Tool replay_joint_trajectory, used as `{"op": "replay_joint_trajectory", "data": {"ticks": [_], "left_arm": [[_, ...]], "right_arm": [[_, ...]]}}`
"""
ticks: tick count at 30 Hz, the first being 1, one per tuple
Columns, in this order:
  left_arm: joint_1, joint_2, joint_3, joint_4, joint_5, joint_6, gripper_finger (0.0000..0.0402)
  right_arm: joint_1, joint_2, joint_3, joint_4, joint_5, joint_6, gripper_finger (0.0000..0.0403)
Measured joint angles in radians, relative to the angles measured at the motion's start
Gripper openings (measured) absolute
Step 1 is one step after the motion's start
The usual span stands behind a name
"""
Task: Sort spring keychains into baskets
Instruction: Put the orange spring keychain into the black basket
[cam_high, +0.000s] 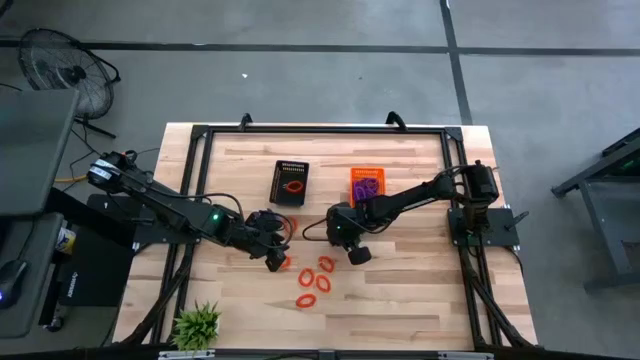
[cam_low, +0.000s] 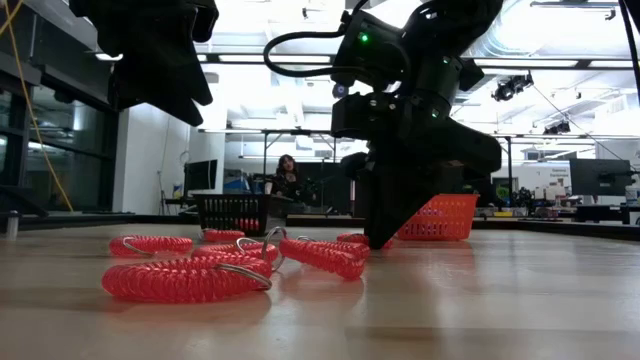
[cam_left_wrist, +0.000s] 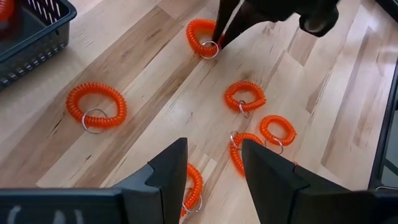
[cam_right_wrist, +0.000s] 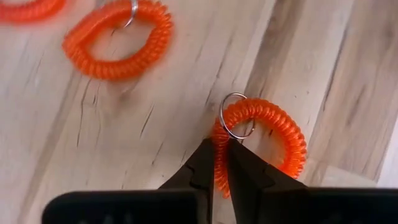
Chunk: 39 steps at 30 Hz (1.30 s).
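The orange-red keychain (cam_right_wrist: 261, 140) lay on the table in front of the orange basket (cam_high: 367, 184). Your right gripper (cam_right_wrist: 221, 163) had pinched its coil beside the ring. You needed to lift straight, checking the grip held, while the left gripper (cam_left_wrist: 214, 163) waited half-open nearby.

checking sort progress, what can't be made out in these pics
- Black basket: high view, one orange-red keychain shows; low view, its wall hides the contents; left wrist view, cut off at the edge.
- Orange basket: high view, purple keychains a tangle, no count.
- Left pincer: partly hides a keychain beneath it.
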Motion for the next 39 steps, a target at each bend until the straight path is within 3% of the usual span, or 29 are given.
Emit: {"op": "replay_joint_trajectory", "data": {"ticks": [10, 19, 25, 32, 39], "left_arm": [[0.0, 0.0, 0.0, 0.001, 0.001, 0.038, 0.0151], [0.0, 0.0, 0.0, 0.023, 0.004, 0.104, 0.0151], [0.0, 0.0, 0.0, 0.169, 0.049, 0.281, 0.0151], [0.001, 0.0, 0.0, 0.36, 0.065, 0.483, 0.0151], [0.001, 0.0, 0.0, 0.456, -0.042, 0.641, 0.0151]], "right_arm": [[0.002, -0.058, -0.008, 0.026, -0.046, 0.258, 0.0011], [0.001, -0.185, -0.005, 0.041, -0.186, 0.41, 0.0008], [0.0, -0.275, -0.004, 0.085, -0.308, 0.504, 0.0007], [0.0, -0.383, -0.003, 0.194, -0.368, 0.59, 0.0007], [0.0, -0.48, -0.003, 0.271, -0.373, 0.634, 0.0007]]}}
